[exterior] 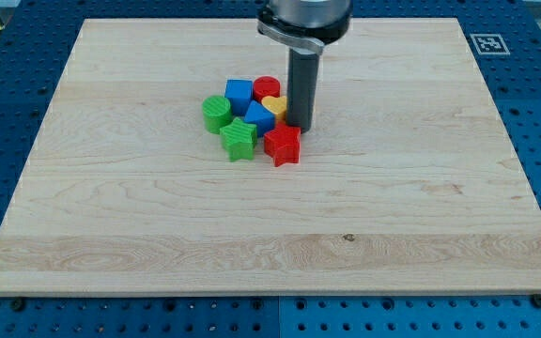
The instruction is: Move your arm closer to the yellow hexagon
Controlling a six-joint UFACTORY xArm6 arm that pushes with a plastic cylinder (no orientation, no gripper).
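**Tip beside the block cluster**

I see my tip planted on the wooden board, a bare rod with nothing to open or close. It stands just right of a yellow block, shape unclear, and just behind the red star. Clustered left: blue cube, red cylinder, blue block, green cylinder, green star. No containers hold anything.
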